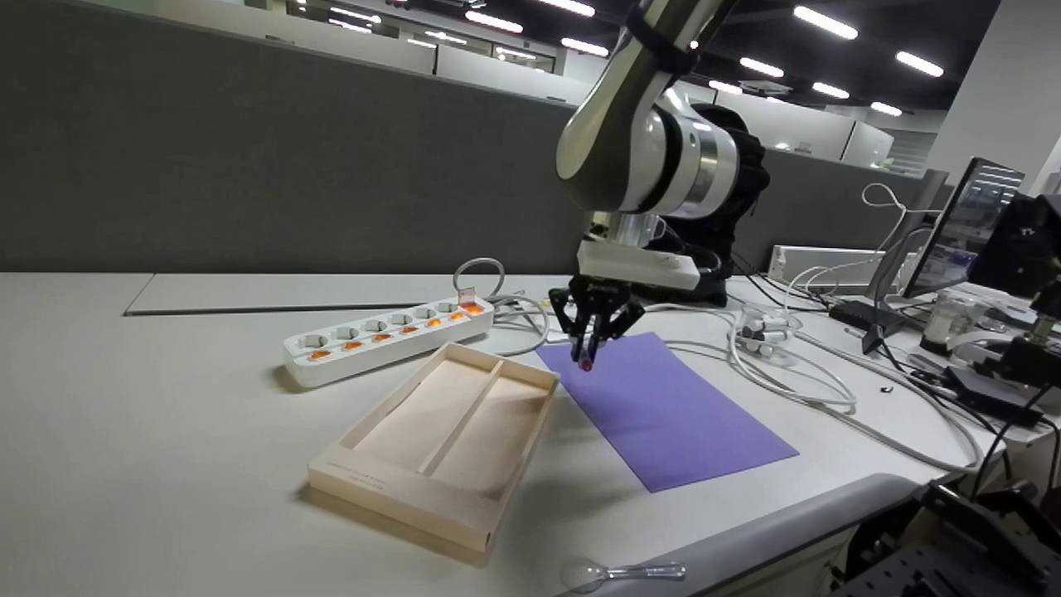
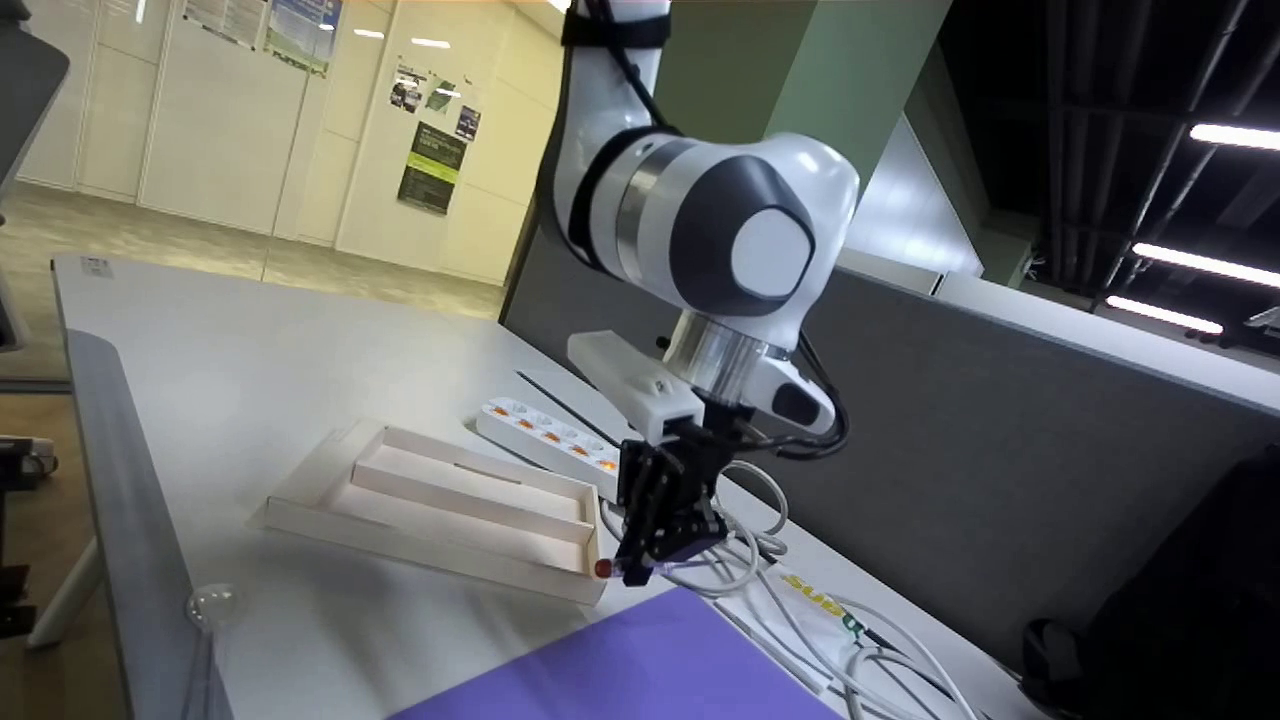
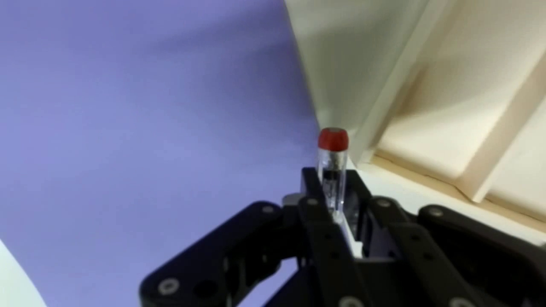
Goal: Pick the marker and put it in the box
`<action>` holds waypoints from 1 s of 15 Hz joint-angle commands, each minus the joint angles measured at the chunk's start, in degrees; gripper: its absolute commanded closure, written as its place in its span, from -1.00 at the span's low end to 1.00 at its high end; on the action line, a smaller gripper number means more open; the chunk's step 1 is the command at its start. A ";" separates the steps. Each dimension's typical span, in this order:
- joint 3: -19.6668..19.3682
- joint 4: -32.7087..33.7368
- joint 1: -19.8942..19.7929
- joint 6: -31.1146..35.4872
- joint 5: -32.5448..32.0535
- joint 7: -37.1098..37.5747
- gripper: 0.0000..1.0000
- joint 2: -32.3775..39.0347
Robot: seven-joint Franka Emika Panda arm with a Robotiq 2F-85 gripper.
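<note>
The marker is a thin clear tube with a red end (image 3: 333, 140). My gripper (image 3: 332, 179) is shut on it, with the red end sticking out past the fingertips. The red end also shows in both exterior views (image 1: 586, 365) (image 2: 604, 568); much of the marker is hidden between the fingers. The box is a pale wooden tray (image 1: 398, 502) with a divider and two compartments, also in an exterior view (image 2: 430, 555) and at right in the wrist view (image 3: 409, 55). My gripper (image 1: 587, 352) hangs above the table, beside a corner of the box and outside its walls.
A purple sheet (image 1: 671, 414) lies flat beside the box, under the gripper. A white power strip (image 1: 385, 342) stands behind the box. Grey cables (image 1: 779, 390) spread over the table. A clear spoon (image 1: 630, 572) lies at the front edge. A grey partition (image 1: 290, 166) borders the back.
</note>
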 commanded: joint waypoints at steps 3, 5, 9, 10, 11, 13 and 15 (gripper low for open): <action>-0.98 0.76 6.08 -0.53 -1.20 8.25 0.91 -2.15; -2.06 0.72 8.42 0.47 -2.13 12.20 0.91 -1.10; -4.21 1.08 13.10 1.95 -1.62 20.91 0.91 1.91; -4.77 1.20 14.18 2.19 -1.44 22.65 0.91 2.68; -5.42 1.35 15.41 2.69 -1.37 24.32 0.91 3.55; -5.84 1.63 16.97 3.42 -0.66 27.07 0.91 4.99; -5.52 1.89 17.86 3.96 0.28 29.21 0.91 6.18</action>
